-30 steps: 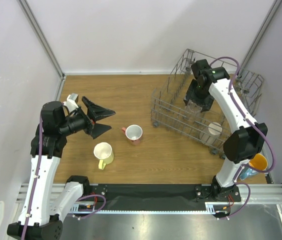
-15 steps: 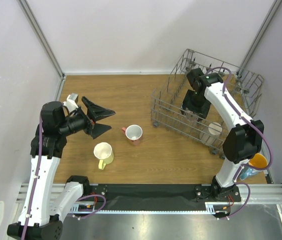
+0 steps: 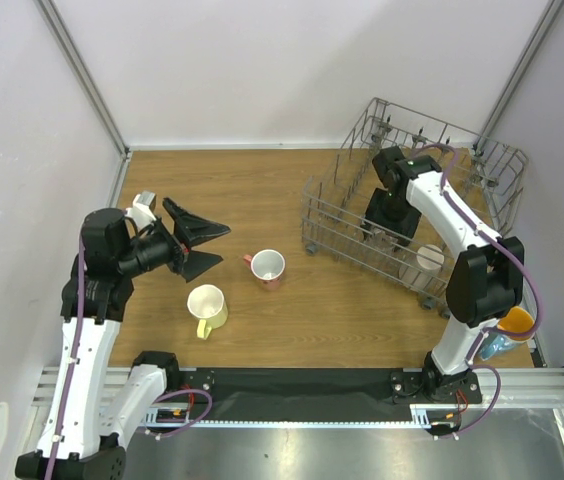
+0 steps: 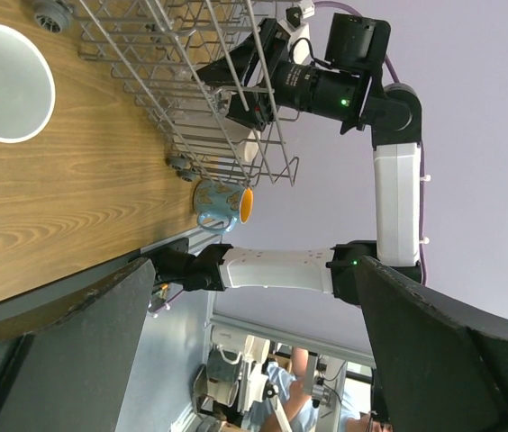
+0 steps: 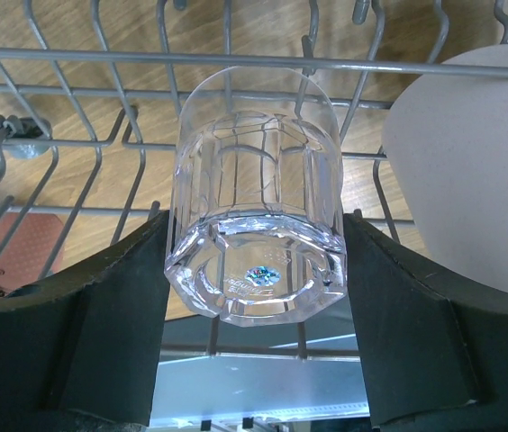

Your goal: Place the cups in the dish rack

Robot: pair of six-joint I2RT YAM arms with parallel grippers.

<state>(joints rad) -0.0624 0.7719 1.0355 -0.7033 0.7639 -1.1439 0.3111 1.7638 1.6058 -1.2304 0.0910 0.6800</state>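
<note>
My right gripper (image 3: 390,218) hangs inside the dish rack (image 3: 334,212), shut on a small clear glass (image 5: 256,180) that it holds by the sides above the rack's wires (image 5: 236,59). A beige handleless cup (image 3: 429,258) stands in the rack just to its right, and also shows in the right wrist view (image 5: 470,171). A salmon-pink mug (image 3: 267,268) and a pale yellow mug (image 3: 207,306) stand on the wooden table. My left gripper (image 3: 198,246) is open and empty, hovering to the left of the pink mug. A blue cup with an orange inside (image 3: 510,327) sits by the right arm's base.
The rack fills the back right of the table (image 3: 262,190), on small wheels (image 4: 51,13). White walls close in the back and both sides. A black strip and metal rail (image 3: 302,385) run along the near edge.
My right gripper has moved forward and lower inside the rack, carrying the glass. The left arm has shifted only slightly.
</note>
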